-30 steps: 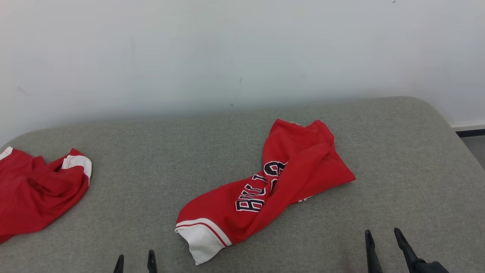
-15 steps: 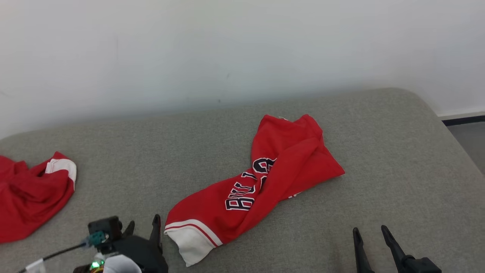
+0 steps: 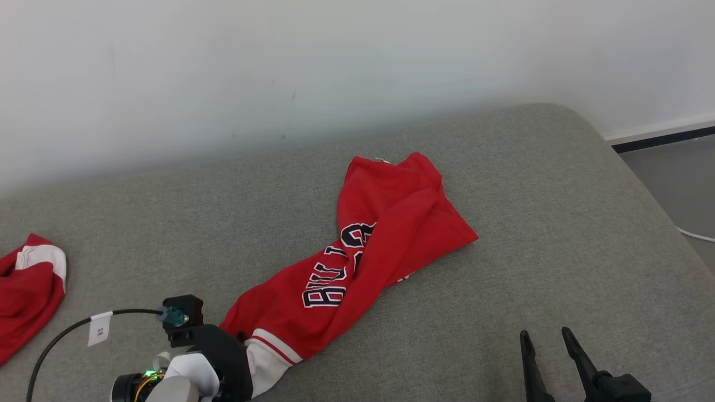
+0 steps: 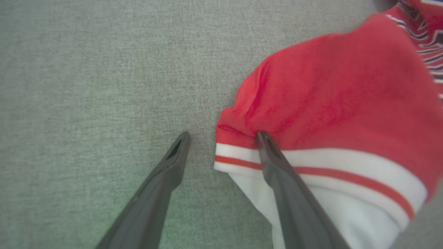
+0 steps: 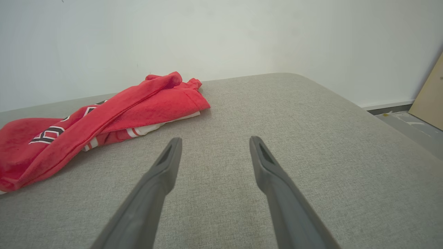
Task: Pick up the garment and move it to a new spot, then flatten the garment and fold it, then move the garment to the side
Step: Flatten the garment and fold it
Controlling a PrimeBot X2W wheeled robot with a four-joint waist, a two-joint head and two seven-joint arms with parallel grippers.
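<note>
Looks like the pickup step: left gripper [image 4: 223, 134] jaws spread, straddling the hem corner of the garment [image 4: 328, 103]; next, pinch it. Right gripper [image 3: 544, 332] spread too.

Seen from the left wrist, the garment [image 4: 328, 86] is blurred and runs off the top and right edges. The left tool [image 4: 223, 134] has one finger [image 4: 275, 166] lying across the white hem [image 4: 346, 162], and whether it touches the cloth or hangs above it cannot be told. From the head, that tool's wrist housing [image 3: 218, 357] covers its fingers and the hem corner under it. A fold swallows part of the lettering [image 3: 329, 282]. Well out from the left tool, a second red garment [image 3: 25, 296] is cut by the picture's edge. The right tool [image 3: 546, 332] loses its base at the bottom edge.
</note>
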